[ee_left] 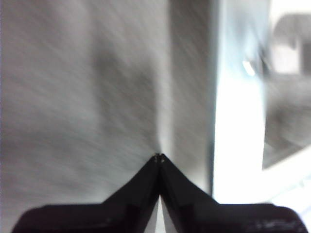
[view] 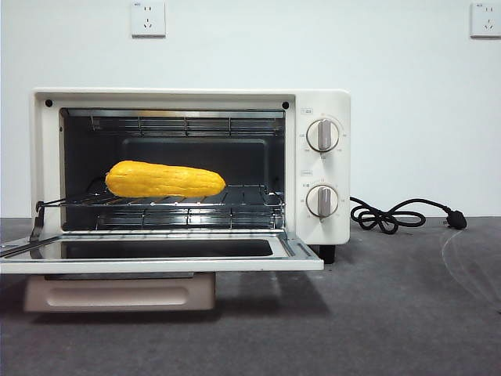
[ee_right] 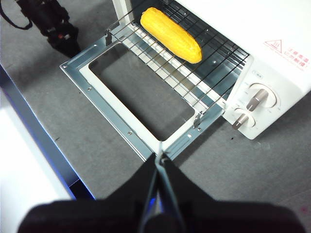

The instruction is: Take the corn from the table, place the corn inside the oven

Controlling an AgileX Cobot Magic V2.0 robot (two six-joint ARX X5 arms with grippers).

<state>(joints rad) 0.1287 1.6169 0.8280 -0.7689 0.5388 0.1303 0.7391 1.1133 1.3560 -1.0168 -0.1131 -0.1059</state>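
Note:
The yellow corn (view: 164, 179) lies lengthwise on the wire rack (view: 235, 196) inside the cream-white oven (view: 317, 102), toward the left of the cavity. The glass door (view: 156, 265) hangs open and flat in front. From the right wrist view the corn (ee_right: 171, 34) rests on the rack with nothing touching it. My right gripper (ee_right: 160, 156) is shut and empty, hovering above the outer rim of the open door (ee_right: 97, 87). My left gripper (ee_left: 159, 156) is shut with nothing in it; its view is blurred. Neither gripper shows in the front view.
Two round knobs (view: 322, 135) sit on the oven's right panel. A black power cord (view: 399, 215) coils on the grey table (view: 391, 313) right of the oven. A black arm (ee_right: 56, 26) stands beyond the door's far side. The table's edge (ee_right: 39, 131) runs nearby.

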